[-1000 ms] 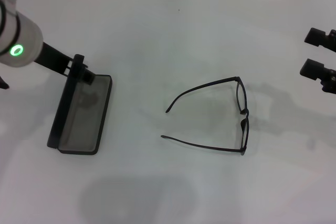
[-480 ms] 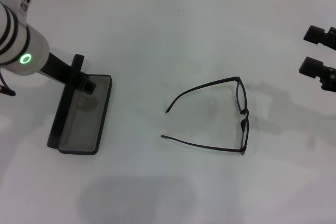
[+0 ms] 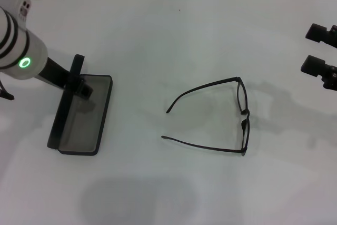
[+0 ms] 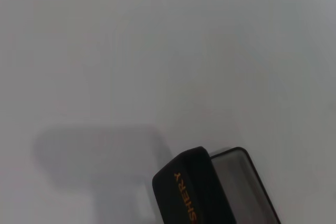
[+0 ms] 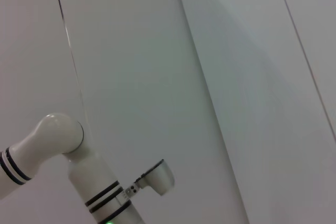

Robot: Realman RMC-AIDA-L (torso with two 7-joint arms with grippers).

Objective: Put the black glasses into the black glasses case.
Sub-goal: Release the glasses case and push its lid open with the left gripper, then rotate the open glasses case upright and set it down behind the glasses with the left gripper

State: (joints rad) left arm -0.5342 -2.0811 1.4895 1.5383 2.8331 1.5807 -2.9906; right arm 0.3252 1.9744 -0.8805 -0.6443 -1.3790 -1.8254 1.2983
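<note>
The black glasses (image 3: pixel 239 113) lie unfolded on the white table right of centre, temple arms pointing left. The black glasses case (image 3: pixel 84 119) lies open at the left, grey lining up, with its lid (image 3: pixel 63 111) standing upright along its left side. My left gripper (image 3: pixel 80 77) is at the far end of the lid, touching it. In the left wrist view the lid (image 4: pixel 191 195) shows its orange lettering, with the tray (image 4: pixel 244 179) beside it. My right gripper (image 3: pixel 319 50) is open and empty at the right edge, well away from the glasses.
The white table (image 3: pixel 174 40) carries nothing else. A tiled wall edge runs along the back. The right wrist view shows only the left arm (image 5: pixel 79 182) against the white walls.
My left arm has shifted slightly toward the case and lower at the lid's far end. The case, glasses and right gripper have not moved.
</note>
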